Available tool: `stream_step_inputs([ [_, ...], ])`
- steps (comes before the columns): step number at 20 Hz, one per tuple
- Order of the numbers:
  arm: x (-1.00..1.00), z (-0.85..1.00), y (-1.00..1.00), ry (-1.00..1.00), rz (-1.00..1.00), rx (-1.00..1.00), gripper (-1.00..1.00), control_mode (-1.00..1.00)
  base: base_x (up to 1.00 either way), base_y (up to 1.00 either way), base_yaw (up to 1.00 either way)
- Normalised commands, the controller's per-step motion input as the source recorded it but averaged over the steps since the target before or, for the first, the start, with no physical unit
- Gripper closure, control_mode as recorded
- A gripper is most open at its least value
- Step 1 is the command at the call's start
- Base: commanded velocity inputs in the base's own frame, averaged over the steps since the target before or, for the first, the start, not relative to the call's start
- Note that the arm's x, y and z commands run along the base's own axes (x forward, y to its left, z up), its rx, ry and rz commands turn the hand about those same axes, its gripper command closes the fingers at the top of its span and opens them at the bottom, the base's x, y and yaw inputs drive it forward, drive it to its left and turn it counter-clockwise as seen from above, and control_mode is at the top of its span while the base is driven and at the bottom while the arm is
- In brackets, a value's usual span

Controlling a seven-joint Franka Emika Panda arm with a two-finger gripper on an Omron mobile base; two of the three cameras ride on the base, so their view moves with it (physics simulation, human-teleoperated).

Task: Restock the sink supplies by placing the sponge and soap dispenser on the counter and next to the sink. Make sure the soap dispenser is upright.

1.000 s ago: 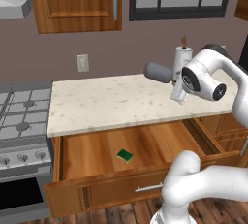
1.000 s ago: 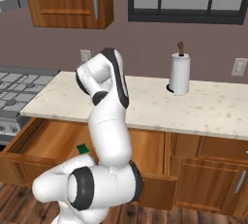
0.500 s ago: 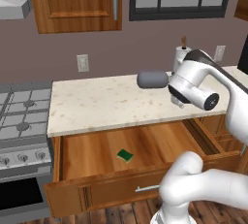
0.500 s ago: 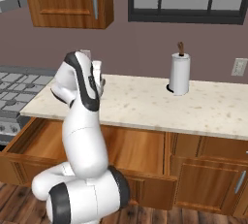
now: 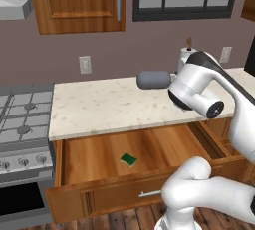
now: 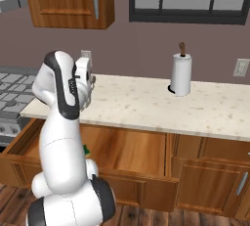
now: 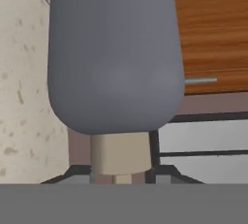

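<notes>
1. Claw (image 7: pixel 121 182) is clamping the rounded dark grey-blue soap dispenser bottle (image 5: pixel 154 79) by its neck end; jaws are sitting tight on the pale neck stub, body projecting out ahead of the claw.
2. Bottle is riding on its side in mid-air, hanging above the beige brown-speckled stone counter (image 5: pixel 99 109), not touching it.
3. Judgement: the carry is under way, placement not yet done. Wrist needs rolling so the bottle base is pointing down before lowering.
4. Small flat green sponge (image 5: pixel 128 160) is lying in the open wooden drawer (image 5: pixel 89 157), well below the claw and nearer the base. Still to be fetched.
5. White paper-towel roll (image 6: pixel 181 75) is standing on the counter off to the claw's side, well apart; keep the swing clear of it.
6. Sink location: cannot tell from here.
7. Risk: grip is on the narrow end, so the heavy body could pivot. Lower slowly, release only once the base is sitting flat.
</notes>
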Motion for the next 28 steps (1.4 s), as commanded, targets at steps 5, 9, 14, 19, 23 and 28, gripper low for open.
stream_step_inputs([
  [5,0.00,0.00,0.00,0.00,0.00,0.00,1.00,1.00,-0.17,0.00,-0.01],
  [9,0.00,0.00,0.00,0.00,0.00,0.00,1.00,1.00,-1.00,-0.16,-0.05],
  [14,0.00,0.00,0.00,0.00,0.00,0.00,1.00,1.00,-0.92,-0.53,-0.20],
  [19,0.00,0.00,0.00,0.00,0.00,0.00,1.00,1.00,-0.34,-0.24,-0.71],
  [23,0.00,0.00,0.00,0.00,0.00,0.00,1.00,1.00,-0.04,0.00,-0.84],
  [28,0.00,0.00,0.00,0.00,0.00,0.00,1.00,1.00,0.00,0.00,-0.88],
])
